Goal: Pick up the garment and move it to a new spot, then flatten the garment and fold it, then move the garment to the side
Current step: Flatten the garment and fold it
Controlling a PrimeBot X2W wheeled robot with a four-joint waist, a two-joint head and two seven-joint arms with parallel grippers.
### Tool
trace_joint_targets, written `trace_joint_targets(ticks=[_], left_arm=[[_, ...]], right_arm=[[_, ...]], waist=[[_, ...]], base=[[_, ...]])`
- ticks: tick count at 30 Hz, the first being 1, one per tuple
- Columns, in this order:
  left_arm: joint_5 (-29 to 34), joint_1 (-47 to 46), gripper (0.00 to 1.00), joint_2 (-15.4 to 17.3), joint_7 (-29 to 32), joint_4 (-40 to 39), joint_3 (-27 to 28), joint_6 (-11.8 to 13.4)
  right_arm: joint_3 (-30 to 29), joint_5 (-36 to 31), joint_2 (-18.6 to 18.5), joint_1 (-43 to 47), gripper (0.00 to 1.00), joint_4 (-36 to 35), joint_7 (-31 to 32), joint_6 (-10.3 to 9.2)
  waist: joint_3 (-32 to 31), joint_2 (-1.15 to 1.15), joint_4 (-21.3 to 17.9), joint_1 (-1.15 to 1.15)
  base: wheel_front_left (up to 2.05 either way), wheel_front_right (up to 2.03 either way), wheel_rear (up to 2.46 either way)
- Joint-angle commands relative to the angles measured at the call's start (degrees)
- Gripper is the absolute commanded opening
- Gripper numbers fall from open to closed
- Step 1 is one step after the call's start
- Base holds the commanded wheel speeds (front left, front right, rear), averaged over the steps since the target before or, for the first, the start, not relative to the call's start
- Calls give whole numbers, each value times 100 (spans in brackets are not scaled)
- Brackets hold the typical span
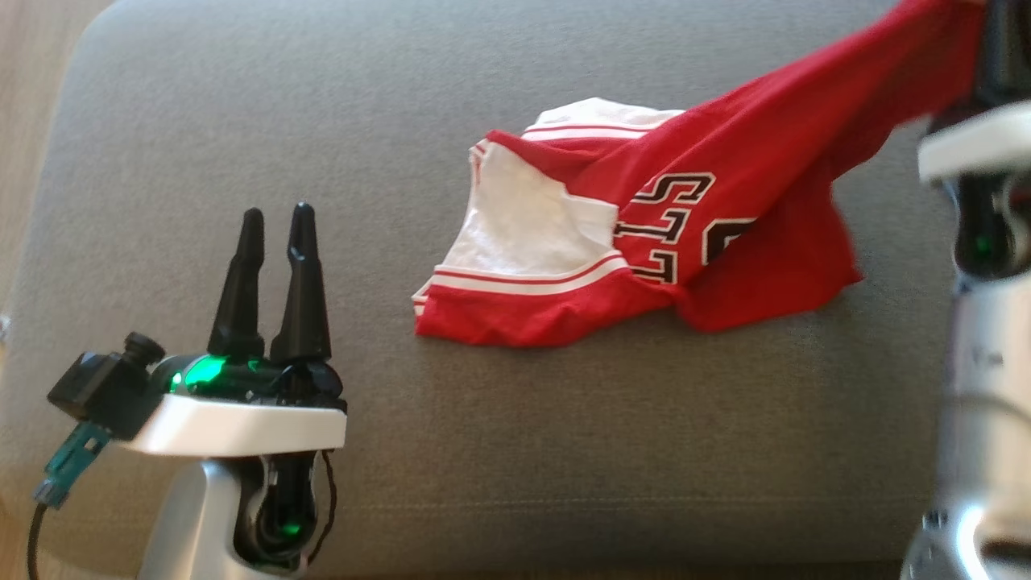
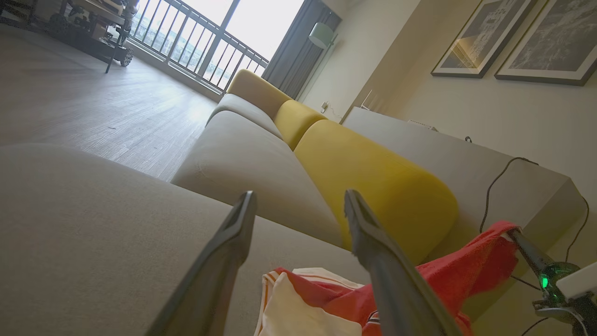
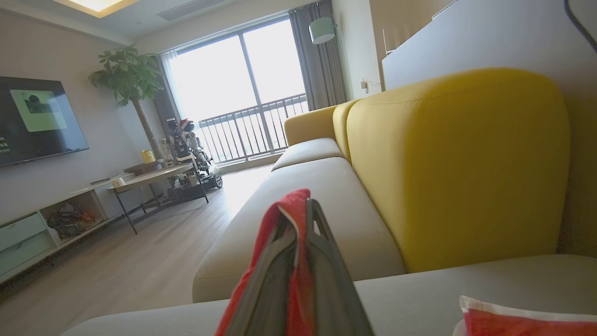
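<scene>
Right gripper (image 3: 301,205) pinched tight on a corner of the red garment (image 1: 685,242), raised at far right. Cloth runs diagonally from that grip down-left, and the rest lies bunched on the grey sofa cushion (image 1: 242,121). Left gripper (image 1: 278,213) spread wide, empty, left of the hem end and apart from it. I'd judge it's the nearer arm for the free end.

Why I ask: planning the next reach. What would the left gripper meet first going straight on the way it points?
Probably the yellow back cushion, though depth is unclear. The left gripper seems aimed over the grey seat; the red garment lies below that line.
</scene>
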Motion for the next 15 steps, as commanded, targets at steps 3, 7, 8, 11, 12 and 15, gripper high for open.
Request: trace_joint_targets(ticks=[3,7,8,11,12,15], left_arm=[[-69,-264,100,53,-28,-177,84,-35],[-124,-350,100,53,-28,-157,-64,-36],[-133,-361,100,53,-28,-155,-93,-36],[-152,-339,100,53,-28,-145,-109,-36],[-156,-317,100,53,-28,-132,-88,-36],[-136,-269,100,53,-28,-59,52,-36]], right_arm=[[272,-359,14,-970,0,450,-50,-1],[374,-780,14,-1792,96,1748,-362,-1],[413,-877,14,-1909,100,1989,-466,-1],[544,-834,14,-1998,100,2459,-713,-1],[620,-804,14,-1934,100,2537,-761,-1],[820,-648,14,-1539,100,2582,-831,-1]], waist=[[190,0,279,0],[311,0,507,0],[331,0,556,0],[354,0,632,0],[353,0,629,0],[342,0,542,0]], base=[[0,0,0],[0,0,0],[0,0,0],[0,0,0],[0,0,0],[0,0,0]])
